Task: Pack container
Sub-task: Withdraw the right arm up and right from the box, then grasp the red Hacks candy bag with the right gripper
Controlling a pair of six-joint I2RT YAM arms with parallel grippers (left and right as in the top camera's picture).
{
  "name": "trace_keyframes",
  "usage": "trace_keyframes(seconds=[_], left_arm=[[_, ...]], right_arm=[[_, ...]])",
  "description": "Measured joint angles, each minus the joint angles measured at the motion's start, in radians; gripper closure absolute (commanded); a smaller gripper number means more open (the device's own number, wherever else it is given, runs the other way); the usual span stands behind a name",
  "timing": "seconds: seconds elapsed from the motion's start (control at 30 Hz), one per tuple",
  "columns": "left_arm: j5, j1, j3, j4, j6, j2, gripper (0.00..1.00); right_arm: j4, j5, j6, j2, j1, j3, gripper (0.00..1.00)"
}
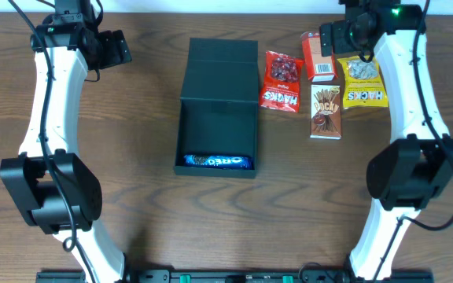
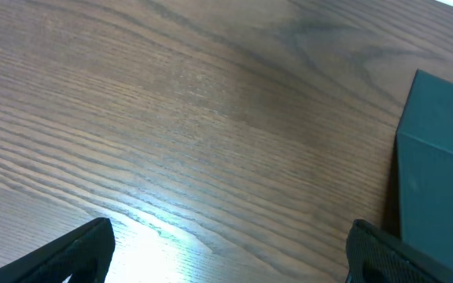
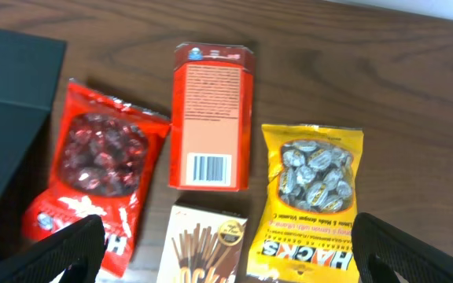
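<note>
Box (image 1: 217, 126) open at worktop (image 1: 148, 212) centre, Oreo pack (image 1: 218, 162) packed inside. Red bag (image 1: 281, 82), carton (image 1: 318, 56), yellow bag (image 1: 364, 85), Pocky (image 1: 325, 112) not yet packed, laid beside box. Left fingers (image 2: 77, 255), right fingers (image 3: 61, 251) spread, nothing grasped.

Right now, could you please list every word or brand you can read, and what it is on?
"OREO": blue pack in the container.
"HACKS": red bag.
"HACKS": yellow bag.
"Pocky": brown box.
Print on the orange carton: too small or blurred to read.

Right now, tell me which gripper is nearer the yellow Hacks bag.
Right. The right gripper hangs by the yellow Hacks bag; the left gripper is far off, beyond the container.
</note>
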Motion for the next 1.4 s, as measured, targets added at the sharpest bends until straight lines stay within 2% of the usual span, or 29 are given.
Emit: trace_keyframes(seconds=[0.23,0.47,0.8,1.1,1.3,1.4], left_arm=[[0.0,0.0,0.0,0.0,0.0,0.0,0.05],[0.0,0.0,0.0,0.0,0.0,0.0,0.05],[0.0,0.0,0.0,0.0,0.0,0.0,0.05],[0.0,0.0,0.0,-0.021,0.0,0.0,0.05],[0.0,0.0,0.0,-0.023,0.0,0.0,0.05],[0.0,0.0,0.0,-0.023,0.0,0.0,0.05]], right_arm=[[0.164,0.007,0.0,0.075,-0.002,0.001,0.01],[0.345,0.0,0.0,0.237,0.003,0.001,0.01],[0.494,-0.004,0.0,0.328,0.032,0.001,0.01],[0.502,-0.004,0.0,0.397,0.033,0.001,0.01],[0.486,-0.013,0.0,0.37,0.037,0.002,0.01],[0.452,-0.09,0.0,0.308,0.044,0.003,0.05]])
